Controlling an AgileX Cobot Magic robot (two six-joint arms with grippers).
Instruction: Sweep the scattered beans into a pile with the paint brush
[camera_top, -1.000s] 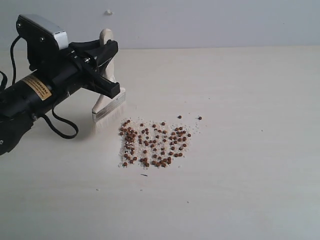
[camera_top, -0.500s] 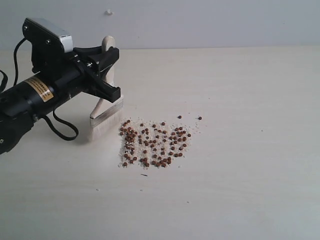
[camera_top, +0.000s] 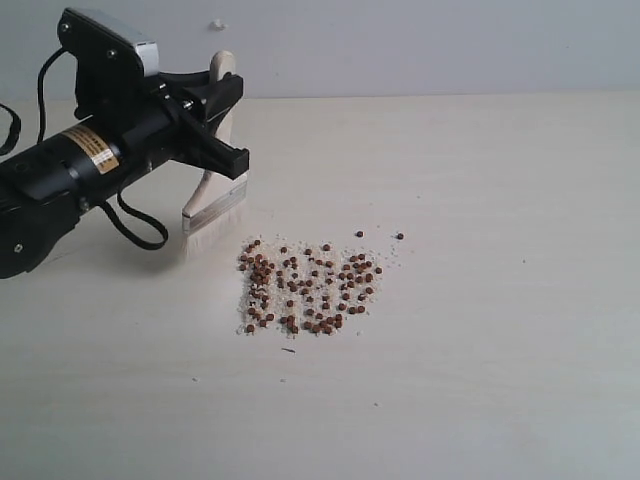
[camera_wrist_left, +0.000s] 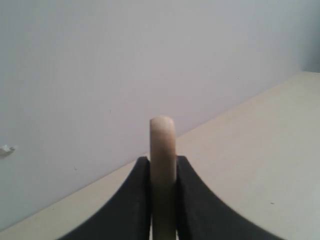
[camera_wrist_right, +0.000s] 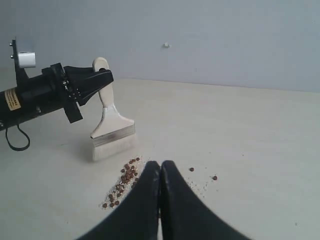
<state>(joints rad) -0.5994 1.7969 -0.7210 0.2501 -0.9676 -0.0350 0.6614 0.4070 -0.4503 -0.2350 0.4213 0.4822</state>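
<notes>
While paint brush (camera_top: 213, 203) stands gripped, beans (camera_top: 309, 287) nearby

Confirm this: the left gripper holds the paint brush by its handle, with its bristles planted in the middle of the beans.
Not quite. The left gripper holds the paint brush by its handle, but its bristles stand beside the beans, clear of their edge, not in the middle. The exterior view shows it.

The black cylindrical robot arm (camera_top: 45, 190) carries a small yellow-orange sticker (camera_top: 92, 150) with dark print. Its lettering is too small and blurred to read. No other text, number or brand is legible.
</notes>
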